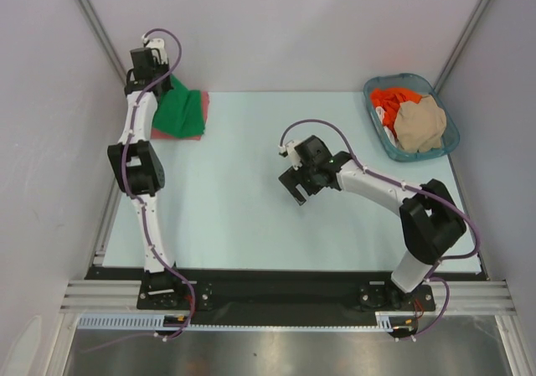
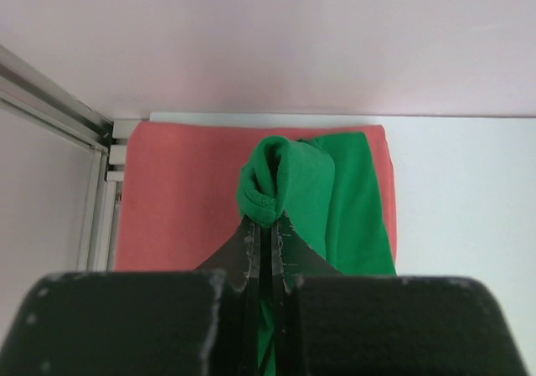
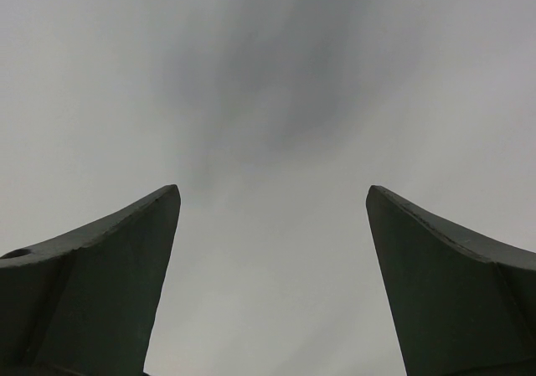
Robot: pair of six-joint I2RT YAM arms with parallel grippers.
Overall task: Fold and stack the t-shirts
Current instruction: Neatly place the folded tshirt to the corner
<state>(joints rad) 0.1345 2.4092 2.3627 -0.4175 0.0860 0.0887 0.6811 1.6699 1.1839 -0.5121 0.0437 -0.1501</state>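
The basket (image 1: 373, 116) is sitting at the far right corner of the table (image 1: 243, 200), and it is holding two crumpled shirts: the orange-red shirt (image 1: 389, 101) is lying toward its far left side and the beige shirt (image 1: 419, 125) is lying heaped on top toward its near right side, covering part of the orange-red one. At the far left corner, the pink shirt (image 1: 206, 106) (image 2: 184, 192) is lying folded flat, and the green shirt (image 1: 184, 112) (image 2: 352, 208) is resting on top of it, covering its right part in the wrist view. The left gripper (image 1: 156, 91) (image 2: 268, 221) is pinching a bunched fold of the green shirt between its nearly closed fingers, and the fold is bulging out in a rounded lump just beyond the tips. The right gripper (image 1: 295, 188) (image 3: 272, 192) is hanging over the bare middle of the table, well apart from every shirt, with its fingers (image 3: 126, 267) spread wide and nothing between them. In the top view the left arm is covering the left edge of the green shirt, so the grip itself is not showing there. The right wrist view is showing only a blurred grey surface past the fingers.
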